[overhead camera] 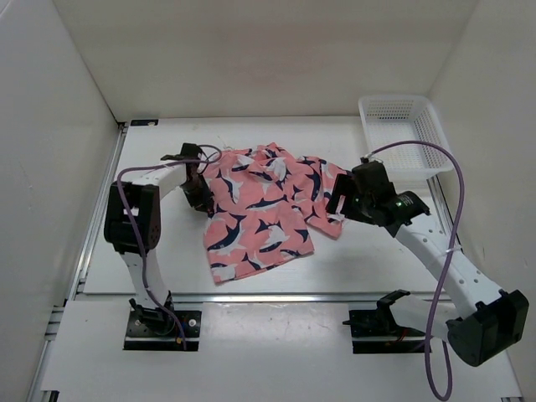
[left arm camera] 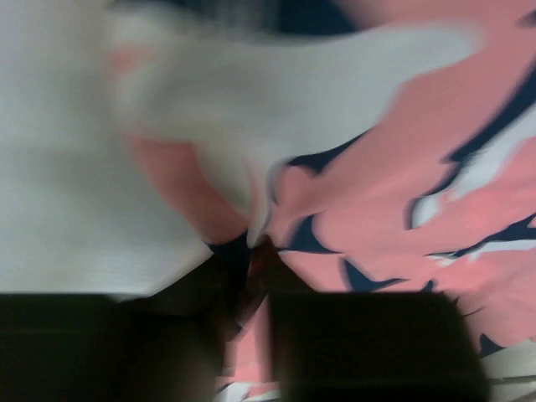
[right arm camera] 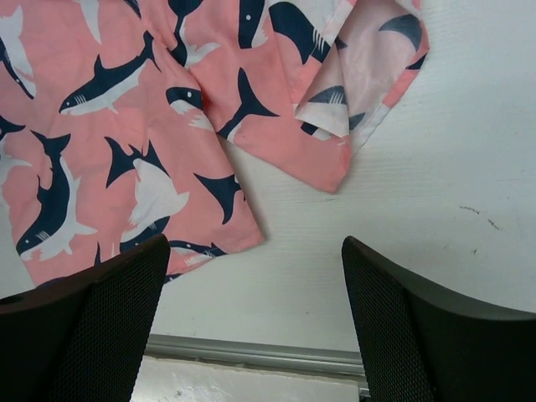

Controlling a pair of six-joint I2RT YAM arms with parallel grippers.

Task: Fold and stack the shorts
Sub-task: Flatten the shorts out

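The coral-pink shorts with navy and white shark shapes lie spread on the table's middle, one leg folded toward the right. My left gripper is at the shorts' left edge, shut on the fabric; the left wrist view shows blurred pink cloth pinched between dark fingers. My right gripper is open and empty above the shorts' right leg corner; in the right wrist view the shorts lie beyond its mesh fingers, with a turned-up hem.
A white plastic mesh basket stands at the back right. White walls enclose the table on three sides. A metal rail runs along the near edge; it also shows in the right wrist view.
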